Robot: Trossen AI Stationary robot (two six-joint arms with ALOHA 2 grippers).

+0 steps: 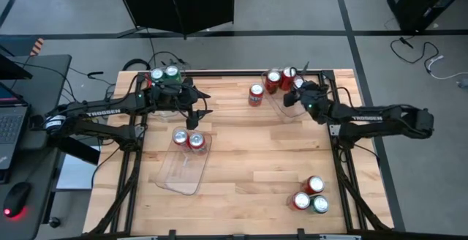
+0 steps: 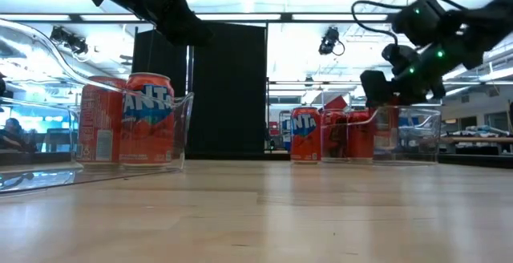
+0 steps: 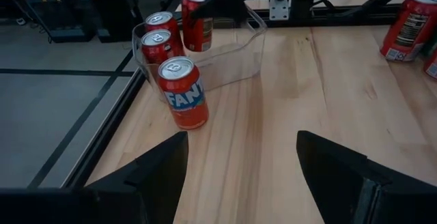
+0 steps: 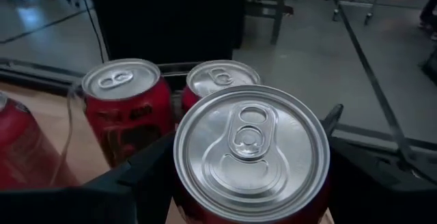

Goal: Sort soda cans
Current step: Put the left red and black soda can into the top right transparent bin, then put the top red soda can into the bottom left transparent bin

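Two red soda cans (image 1: 189,139) stand in the clear left tray (image 1: 179,174). My left gripper (image 1: 201,114) hangs open just beyond that tray's far end, touching nothing; in its wrist view the fingers (image 3: 157,173) frame bare wood. My right gripper (image 1: 296,90) is shut on a red can (image 4: 249,149) at the clear right tray (image 1: 281,105), where two more red cans (image 1: 281,77) stand. A lone red can (image 1: 255,94) stands on the wood left of that tray. Two green cans (image 1: 164,72) stand at the far left edge. My right gripper pinches the red can by its upper wall (image 4: 183,200), one finger (image 4: 140,169) on each side, just below the silver top. The fingers come from the table's right, slanting down. The can is upright at the right tray; whether it rests on the tray floor I cannot tell.
Two red cans (image 1: 307,192) and a green can (image 1: 319,205) stand together near the table's right near corner. The middle of the wooden table (image 1: 248,152) is bare. A laptop and a mouse lie on a side desk beyond the left edge.
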